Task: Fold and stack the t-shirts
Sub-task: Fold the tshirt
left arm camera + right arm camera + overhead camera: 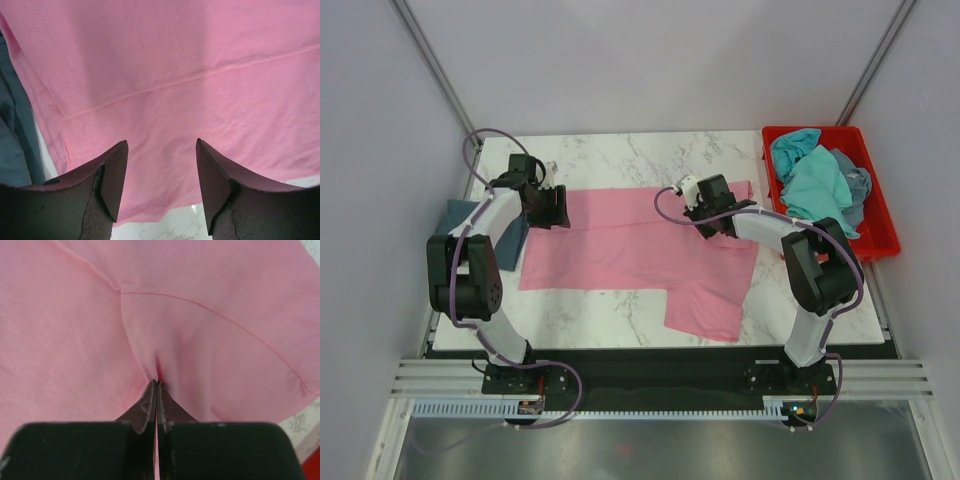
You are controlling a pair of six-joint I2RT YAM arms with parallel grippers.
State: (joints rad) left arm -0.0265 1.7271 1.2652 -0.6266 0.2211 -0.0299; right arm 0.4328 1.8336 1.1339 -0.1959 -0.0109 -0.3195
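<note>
Right gripper [157, 384]: fingers clenched on a fold of the pink t-shirt [75, 340].
Left gripper [161, 150]: fingers spread, empty, over the shirt's left end.
Pink t-shirt: spread across the table [600, 320] middle.
Red crate [885, 240]: far right corner, holding turquoise shirts [815, 180].

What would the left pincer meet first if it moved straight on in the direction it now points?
Most likely the pink t-shirt: the left pincer stands open and points at its cloth, with nothing between them. How far off the cloth is, the picture does not show.
</note>
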